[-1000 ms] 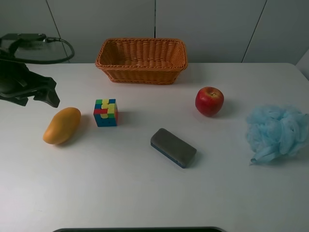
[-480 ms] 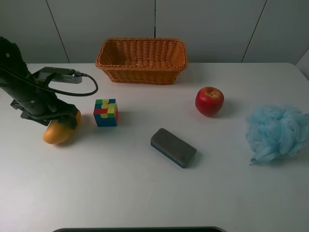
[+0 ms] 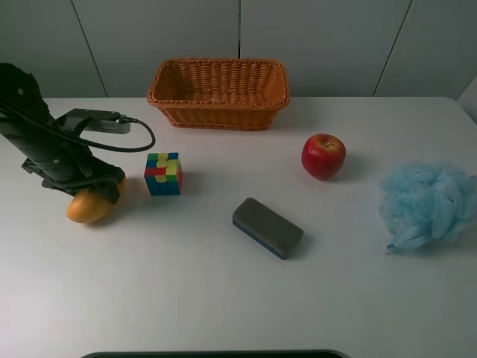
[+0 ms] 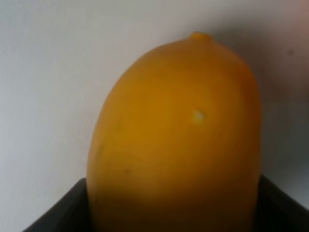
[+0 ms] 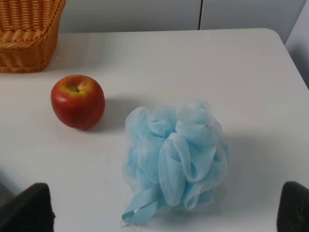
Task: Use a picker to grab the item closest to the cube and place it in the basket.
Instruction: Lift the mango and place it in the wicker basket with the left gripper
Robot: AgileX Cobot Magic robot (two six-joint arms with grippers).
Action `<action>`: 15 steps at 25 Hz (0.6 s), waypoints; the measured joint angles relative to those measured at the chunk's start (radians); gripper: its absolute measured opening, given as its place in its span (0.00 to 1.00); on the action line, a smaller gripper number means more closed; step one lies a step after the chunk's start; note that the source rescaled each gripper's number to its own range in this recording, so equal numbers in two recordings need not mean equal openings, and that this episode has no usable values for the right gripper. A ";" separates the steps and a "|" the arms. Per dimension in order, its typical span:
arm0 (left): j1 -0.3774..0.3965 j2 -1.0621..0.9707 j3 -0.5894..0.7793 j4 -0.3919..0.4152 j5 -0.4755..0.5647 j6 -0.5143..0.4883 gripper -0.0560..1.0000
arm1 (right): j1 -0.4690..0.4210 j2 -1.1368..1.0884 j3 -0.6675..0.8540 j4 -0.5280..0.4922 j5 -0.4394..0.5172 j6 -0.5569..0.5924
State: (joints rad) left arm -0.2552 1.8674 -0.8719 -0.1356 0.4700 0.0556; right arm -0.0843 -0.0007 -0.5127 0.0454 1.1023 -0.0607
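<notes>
step: grasp orange oval mango (image 3: 86, 209), lying near multicoloured puzzle cube (image 3: 163, 174) | left gripper (image 3: 95, 188) straddles it, pinching or not I cannot tell | advice: close gently around its middle, lift straight up.

I'm looking at what is reading as a robot lab bench: a white table (image 3: 223, 298) is standing against plain grey wall panels (image 3: 320, 45), and unrelated props, a basket (image 3: 218, 93), cube (image 3: 163, 174), apple (image 3: 323, 155), eraser (image 3: 267, 227) and loofah (image 3: 428, 205), are sitting spaced apart on it.
</notes>
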 joint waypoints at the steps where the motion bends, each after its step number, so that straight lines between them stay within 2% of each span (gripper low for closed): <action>1: 0.000 0.000 0.000 0.000 0.002 0.000 0.09 | 0.000 0.000 0.000 0.000 0.000 0.000; 6: 0.000 -0.002 -0.001 0.000 0.017 0.000 0.09 | 0.000 0.000 0.000 0.000 0.000 0.000; 8: 0.000 -0.027 -0.001 0.000 0.067 0.000 0.09 | 0.000 0.000 0.000 0.000 0.000 0.000; 12: -0.002 -0.186 -0.001 0.000 0.180 -0.002 0.09 | 0.000 0.000 0.000 0.000 0.000 0.000; 15: -0.002 -0.361 -0.019 0.002 0.208 -0.028 0.09 | 0.000 0.000 0.000 0.000 0.000 0.000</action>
State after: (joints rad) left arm -0.2568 1.5064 -0.8911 -0.1337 0.6783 0.0276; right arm -0.0843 -0.0007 -0.5127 0.0454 1.1023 -0.0607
